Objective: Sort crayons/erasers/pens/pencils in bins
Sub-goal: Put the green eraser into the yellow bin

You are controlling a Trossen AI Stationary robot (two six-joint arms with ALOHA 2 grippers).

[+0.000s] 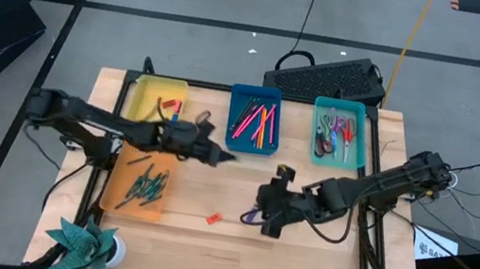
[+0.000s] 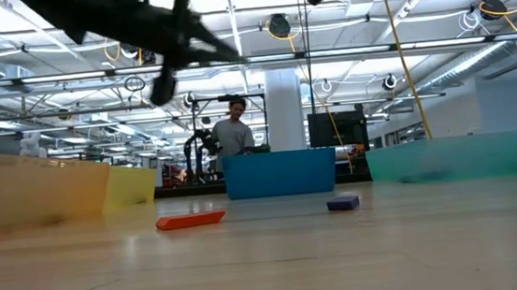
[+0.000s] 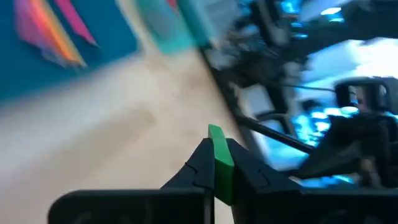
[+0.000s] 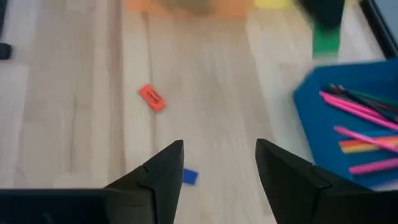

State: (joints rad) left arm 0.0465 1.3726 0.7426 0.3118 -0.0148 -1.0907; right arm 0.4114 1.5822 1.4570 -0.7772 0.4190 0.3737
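My left gripper (image 1: 229,159) hangs above the table between the orange bin (image 1: 139,182) and the blue bin (image 1: 253,120), shut on a green eraser (image 3: 216,134). My right gripper (image 4: 221,149) stands open over the table's middle, with nothing between its fingers. A small blue-purple eraser (image 4: 189,177) lies on the wood just beyond its fingertips. A red eraser (image 4: 152,98) lies flat farther toward the orange bin. The yellow bin (image 1: 157,101) and the teal bin (image 1: 341,131) stand along the far edge. My left gripper pinches the green eraser between its two fingers (image 3: 199,165). One end of the eraser (image 3: 215,132) sticks out past the fingertips. In the low view the gripper (image 2: 232,51) is high above the table, so the eraser is lifted clear.
The blue bin holds pink and orange sticks (image 1: 256,123), the orange bin green ones (image 1: 146,187), the teal bin mixed items (image 1: 335,134). A black case (image 1: 330,76) lies behind the bins. A teal paper plant (image 1: 85,245) stands at the near left corner. A person (image 2: 234,133) stands far behind.
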